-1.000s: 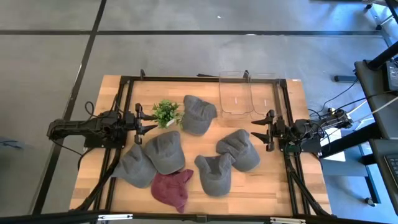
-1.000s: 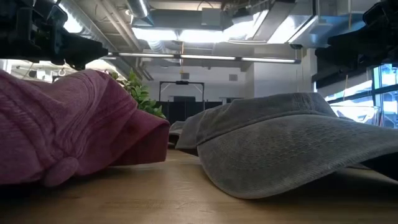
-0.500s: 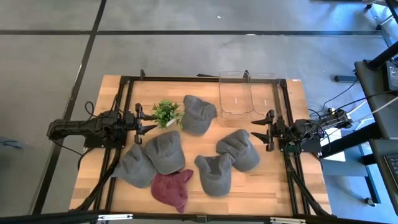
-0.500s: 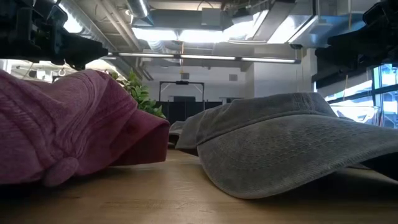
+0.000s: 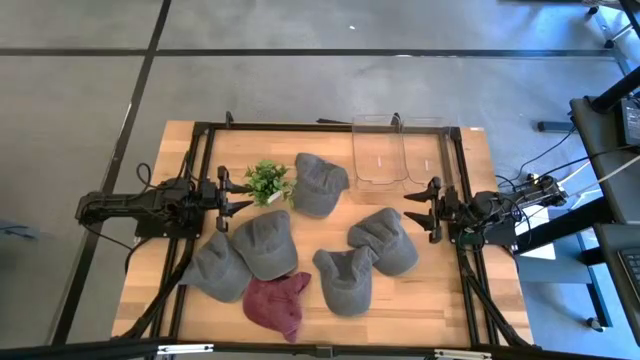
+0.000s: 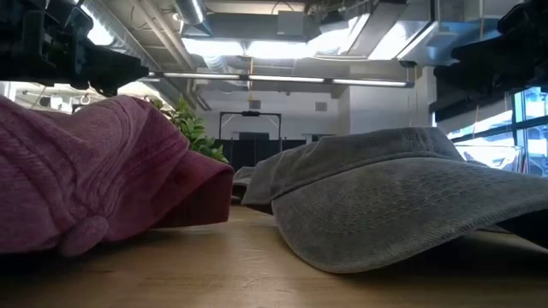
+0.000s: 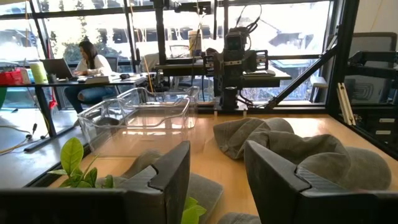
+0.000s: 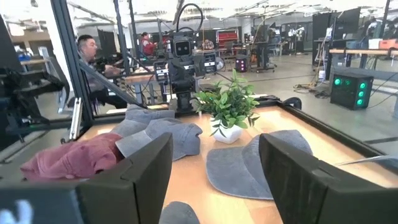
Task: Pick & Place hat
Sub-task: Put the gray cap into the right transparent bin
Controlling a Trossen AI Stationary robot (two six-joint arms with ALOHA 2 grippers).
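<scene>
Five grey fabric caps point(image 5: 265, 243) and one maroon cap point(image 5: 277, 303) scattered on the wooden table point(image 5: 420, 300); left gripper point(image 5: 238, 196) and right gripper point(image 5: 412, 209) held above opposite edges — both partly open, nothing gripped.

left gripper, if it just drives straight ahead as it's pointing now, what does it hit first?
Probably the potted plant: it sits just beyond the open left gripper, slightly off its line. If the gripper clears it, the grey hat behind the plant is next. Height is unclear, so it might pass over both.

6 hats point(image 5: 268, 243) crowd centre, bare table point(image 5: 440, 295) front-right corner
</scene>
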